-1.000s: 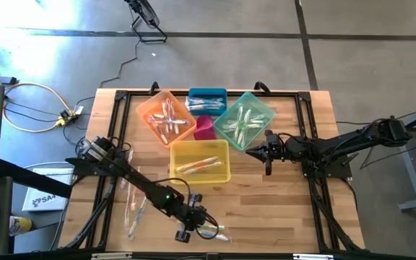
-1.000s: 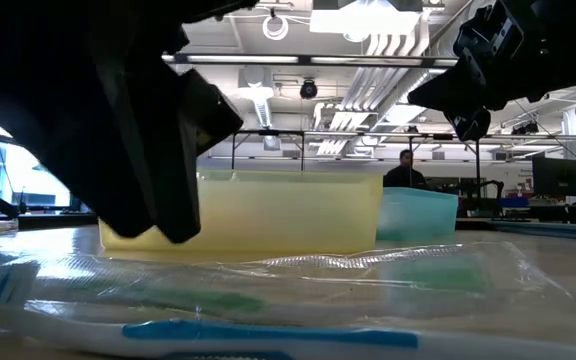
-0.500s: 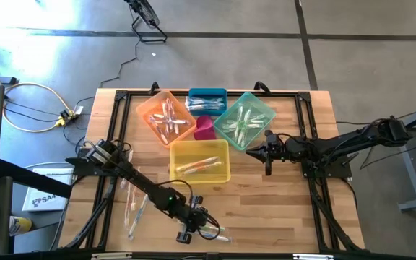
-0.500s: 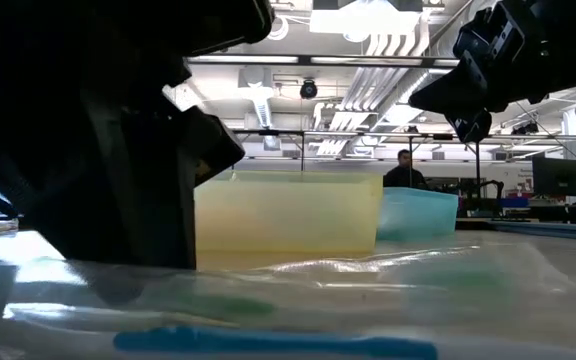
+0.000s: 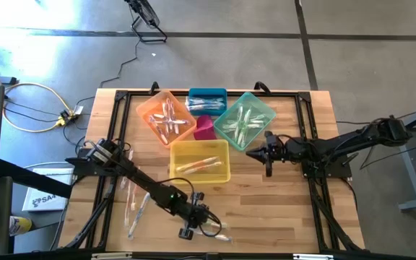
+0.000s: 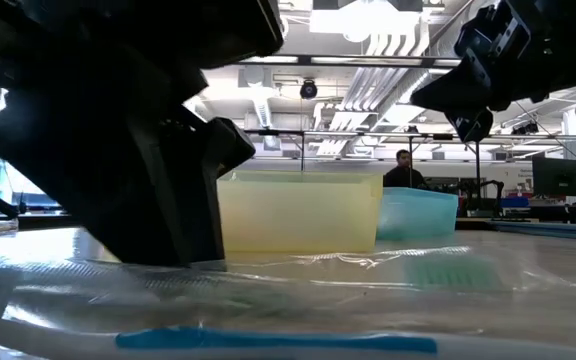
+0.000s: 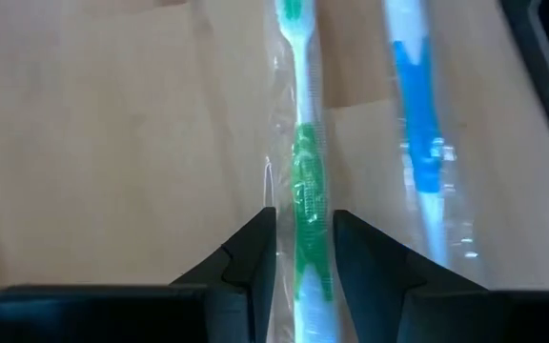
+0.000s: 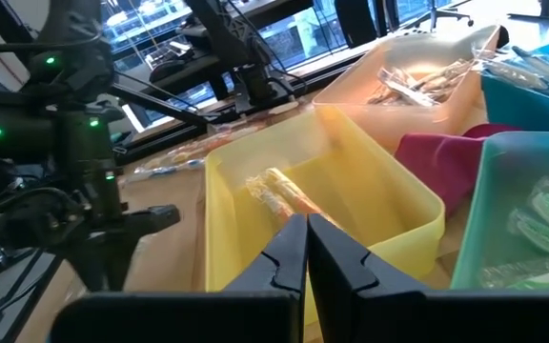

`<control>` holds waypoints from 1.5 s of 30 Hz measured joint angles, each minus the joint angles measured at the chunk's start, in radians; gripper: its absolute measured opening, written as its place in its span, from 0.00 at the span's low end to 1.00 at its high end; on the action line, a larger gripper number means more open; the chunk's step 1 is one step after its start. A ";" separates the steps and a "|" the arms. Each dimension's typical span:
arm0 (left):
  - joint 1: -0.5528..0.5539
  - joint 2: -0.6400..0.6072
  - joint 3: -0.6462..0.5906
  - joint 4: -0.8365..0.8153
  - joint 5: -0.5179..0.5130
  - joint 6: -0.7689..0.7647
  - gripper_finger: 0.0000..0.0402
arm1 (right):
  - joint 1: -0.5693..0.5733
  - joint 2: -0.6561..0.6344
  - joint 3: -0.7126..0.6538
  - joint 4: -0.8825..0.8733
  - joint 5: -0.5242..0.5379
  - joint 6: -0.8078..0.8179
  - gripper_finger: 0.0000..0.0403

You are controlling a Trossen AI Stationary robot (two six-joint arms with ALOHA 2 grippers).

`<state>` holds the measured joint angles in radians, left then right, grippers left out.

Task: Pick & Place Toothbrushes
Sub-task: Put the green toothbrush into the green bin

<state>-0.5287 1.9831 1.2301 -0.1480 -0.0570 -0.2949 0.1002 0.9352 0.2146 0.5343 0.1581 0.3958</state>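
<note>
The left end effector (image 5: 193, 220) is down low at the near edge of the wooden table (image 5: 280, 209). Its two dark fingers (image 7: 248, 262) are partly open, and a green toothbrush (image 7: 305, 181) in a clear wrapper lies between them on the table. The fingers sit close on each side of it, but I cannot tell if they are squeezing it. A blue toothbrush (image 7: 419, 143) lies just beside the green one, also flat on the table. More wrapped toothbrushes (image 5: 134, 206) lie loose on the left side of the table. The right end effector (image 5: 257, 152) is up in the air, to the right of the yellow bin (image 5: 201, 161) and just in front of the teal bin (image 5: 245, 120). Its fingers (image 8: 289, 250) are pressed together and hold nothing. The yellow bin has a few toothbrushes in it. The orange bin (image 5: 166, 115) and the teal bin have many toothbrushes inside. A blue bin (image 5: 207, 100) stands at the back between them, and a small pink bin (image 5: 205, 128) sits in the middle of the group. In the low view, a person (image 6: 404, 170) is far off in the room behind the table.
</note>
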 joint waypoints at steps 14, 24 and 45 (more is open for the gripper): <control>0.134 -0.002 0.001 -0.039 0.029 0.010 0.26 | 0.013 0.000 0.000 0.000 0.000 0.000 0.01; 0.155 -0.002 0.001 -0.033 0.126 -0.006 0.25 | 0.013 0.000 0.000 0.000 0.000 0.000 0.01; 0.126 0.001 0.092 -0.079 0.112 0.038 0.00 | 0.013 0.000 0.000 0.000 0.000 0.000 0.01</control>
<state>-0.4028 1.9842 1.3221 -0.2268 0.0554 -0.2574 0.1135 0.9352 0.2146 0.5346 0.1585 0.3954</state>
